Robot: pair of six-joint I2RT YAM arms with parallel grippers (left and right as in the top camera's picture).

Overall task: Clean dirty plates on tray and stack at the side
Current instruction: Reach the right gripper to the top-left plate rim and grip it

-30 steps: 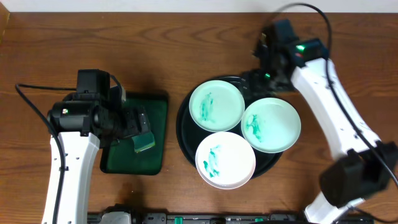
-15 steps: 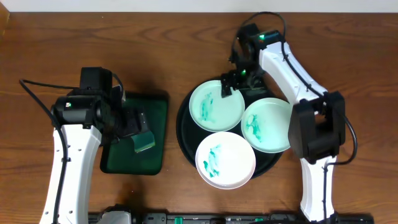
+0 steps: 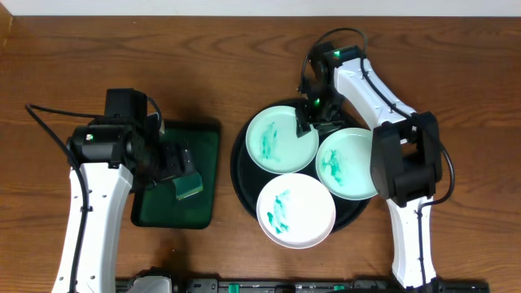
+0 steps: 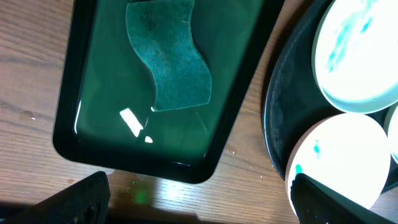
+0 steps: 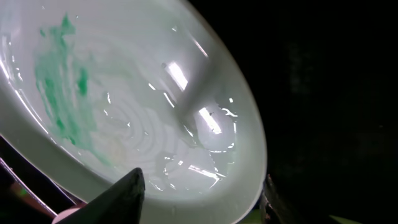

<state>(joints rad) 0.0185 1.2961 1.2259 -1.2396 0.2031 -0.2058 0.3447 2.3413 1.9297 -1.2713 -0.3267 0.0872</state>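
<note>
Three white plates with teal smears lie on the round black tray [image 3: 238, 175]: back-left plate [image 3: 277, 140], right plate [image 3: 356, 164], front plate [image 3: 295, 209]. My right gripper [image 3: 312, 120] is low at the back-left plate's right edge. In the right wrist view it [image 5: 199, 208] is open, one finger over the plate [image 5: 137, 106] and one outside the rim over the tray [image 5: 336, 93]. My left gripper [image 3: 175, 163] hovers over the green tray. It [image 4: 199, 205] is open and empty in the left wrist view. Two plates [image 4: 364, 53] [image 4: 339, 155] and the black tray [image 4: 280, 106] show there.
A dark green rectangular tray [image 3: 203, 138] sits left of the black tray and holds a green sponge [image 3: 189, 188], also seen in the left wrist view [image 4: 171, 68] on the green tray [image 4: 81, 81]. Bare wooden table [image 3: 203, 49] surrounds both trays.
My right arm has swung in from the back right and come down at the back-left plate's right edge. The left arm has barely moved. The plates have not moved.
</note>
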